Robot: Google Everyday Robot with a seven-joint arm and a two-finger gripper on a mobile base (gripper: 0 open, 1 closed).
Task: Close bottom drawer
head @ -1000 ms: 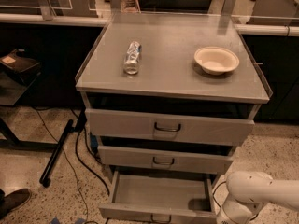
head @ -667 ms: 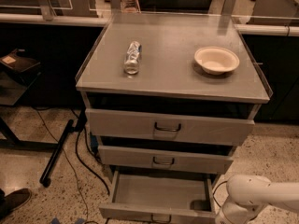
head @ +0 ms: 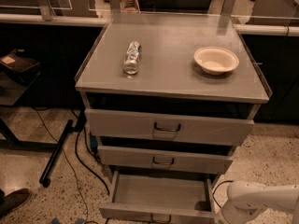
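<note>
The bottom drawer (head: 158,196) of the grey cabinet is pulled far out, and its inside is bare. Its narrow front (head: 135,213) lies along the picture's bottom edge, with the dark loop handle (head: 160,218) partly cut off. My white arm (head: 256,201) shows at the lower right, close beside the drawer's right front corner. My gripper is out of view below the bottom edge of the picture, so only the arm's rounded segment shows.
The middle drawer (head: 163,160) and top drawer (head: 168,127) each stand slightly ajar. A plastic bottle (head: 132,57) lies on the cabinet top (head: 177,80), and a white bowl (head: 216,59) stands there. A black pole (head: 56,153) and cables lie on the floor to the left, near a shoe (head: 14,202).
The white arm has sunk slightly lower by the drawer's right corner. The bottom drawer is as far out as before.
</note>
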